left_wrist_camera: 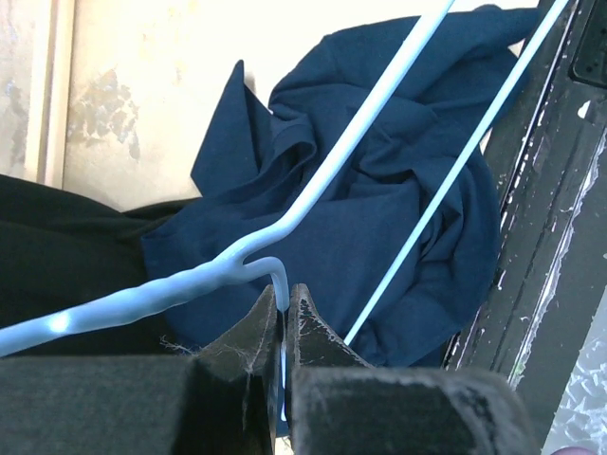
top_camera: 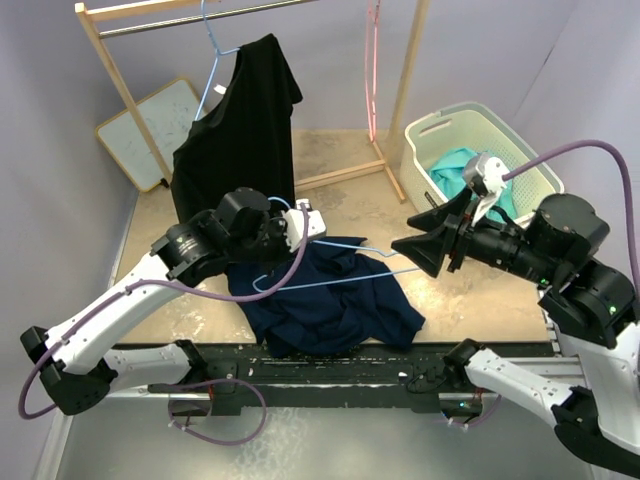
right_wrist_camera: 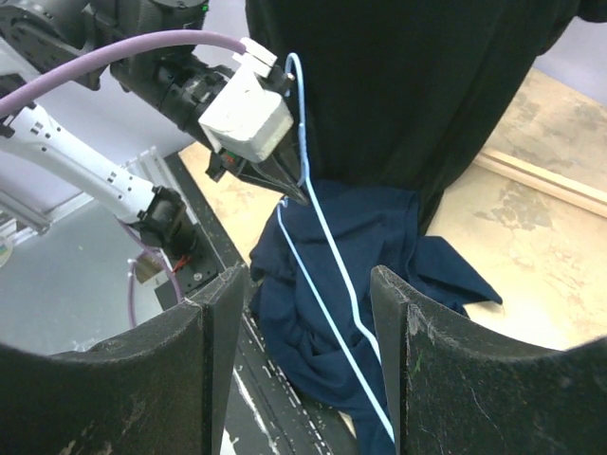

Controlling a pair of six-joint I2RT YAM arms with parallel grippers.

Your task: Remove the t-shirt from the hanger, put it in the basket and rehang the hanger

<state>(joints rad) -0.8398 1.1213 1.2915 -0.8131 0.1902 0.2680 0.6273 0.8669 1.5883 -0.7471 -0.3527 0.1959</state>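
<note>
L gripper (left_wrist_camera: pixel 285 305) pinches thin light-blue wire hanger (left_wrist_camera: pixel 313 204); crumpled navy t-shirt (left_wrist_camera: pixel 398 227) lies under it. R gripper (right_wrist_camera: pixel 308 284): 2 black fingers (right_wrist_camera: pixel 190 379) spread.

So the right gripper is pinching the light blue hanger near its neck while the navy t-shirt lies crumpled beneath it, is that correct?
Not quite: the left gripper pinches the light blue hanger near its neck, as the left wrist view shows; the right gripper is open. The navy t-shirt does lie crumpled beneath it.
</note>
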